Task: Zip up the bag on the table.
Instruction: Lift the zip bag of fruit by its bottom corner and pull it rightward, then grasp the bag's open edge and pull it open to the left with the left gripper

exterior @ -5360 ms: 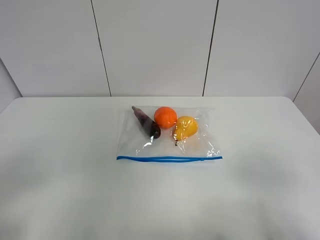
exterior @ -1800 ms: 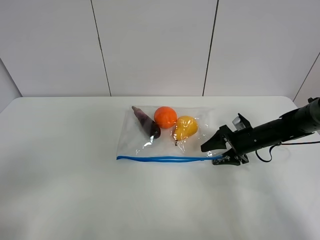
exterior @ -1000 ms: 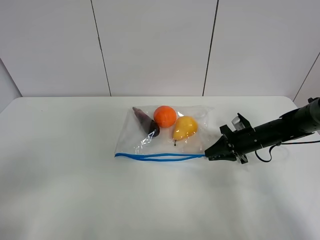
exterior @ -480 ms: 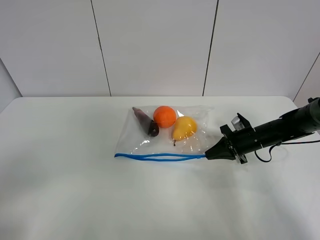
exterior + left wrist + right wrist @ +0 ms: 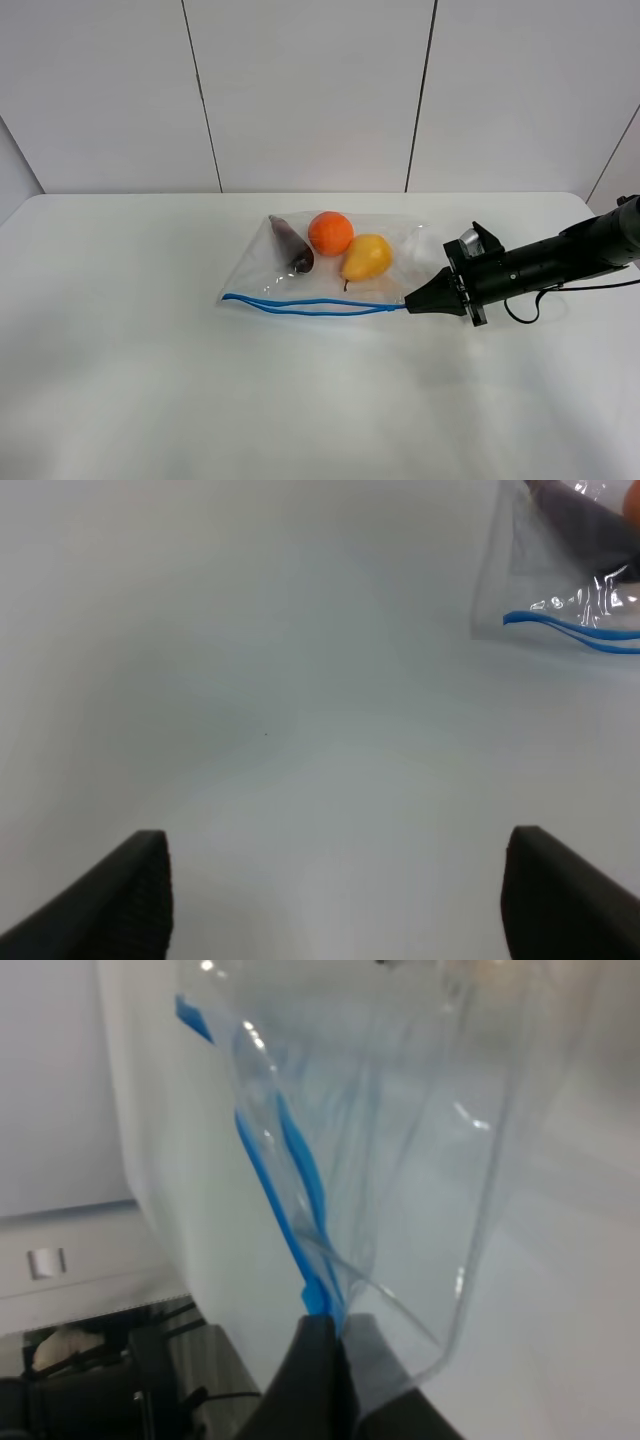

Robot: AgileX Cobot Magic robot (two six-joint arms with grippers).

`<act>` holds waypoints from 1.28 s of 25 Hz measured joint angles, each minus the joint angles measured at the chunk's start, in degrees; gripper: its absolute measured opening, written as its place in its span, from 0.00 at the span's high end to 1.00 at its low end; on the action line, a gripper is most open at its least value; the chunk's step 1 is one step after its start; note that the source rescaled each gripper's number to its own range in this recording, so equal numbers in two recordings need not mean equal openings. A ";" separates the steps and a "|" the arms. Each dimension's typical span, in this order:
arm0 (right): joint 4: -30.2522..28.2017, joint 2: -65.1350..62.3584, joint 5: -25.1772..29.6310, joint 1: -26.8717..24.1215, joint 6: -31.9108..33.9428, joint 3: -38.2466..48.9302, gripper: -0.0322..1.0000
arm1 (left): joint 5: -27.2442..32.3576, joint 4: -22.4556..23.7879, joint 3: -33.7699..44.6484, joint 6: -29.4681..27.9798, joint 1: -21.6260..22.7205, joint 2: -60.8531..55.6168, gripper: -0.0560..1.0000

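Here the right claw (image 5: 411, 301) pinches the bag (image 5: 330, 285) at the end of its blue strip (image 5: 300, 303). The left claw (image 5: 335, 885) gapes wide over the table (image 5: 150, 350), apart from the bag.

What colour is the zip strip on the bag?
Blue zip strip, clearest in exterior high view.

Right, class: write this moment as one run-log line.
right hand: shut on bag, zip strip end | left hand: open, off bag | zip strip: gaping
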 joint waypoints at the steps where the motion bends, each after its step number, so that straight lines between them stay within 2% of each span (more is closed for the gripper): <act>1: 0.05 0.00 0.22 0.00 0.00 0.00 0.97 | 0.00 0.00 0.00 0.00 0.00 0.00 0.15; 8: 1.06 -1.51 0.51 0.00 0.62 0.00 0.97 | 0.00 0.00 0.00 0.00 0.00 0.00 0.15; 14: 0.94 -9.90 0.58 0.00 3.42 0.05 0.97 | 0.00 0.00 0.00 0.00 0.00 0.00 0.15; 18: 0.38 -13.71 0.58 0.00 6.10 0.05 0.97 | 0.00 0.00 0.00 0.00 0.00 0.00 0.15; 24: -1.62 -14.67 0.63 0.00 6.28 0.05 0.97 | -0.05 -0.16 0.00 -0.14 0.00 0.00 0.15; 26: -1.84 -14.67 0.63 0.00 6.44 0.05 0.97 | -0.61 -1.54 -0.67 -0.41 0.00 0.97 0.15; 29: -1.84 -14.67 0.63 0.00 7.10 0.05 0.97 | -4.85 -5.75 -3.24 -0.23 0.00 7.45 0.15; 32: -1.84 -14.67 0.63 0.00 7.48 0.05 0.97 | -9.70 -12.01 -7.36 5.51 0.00 17.46 0.15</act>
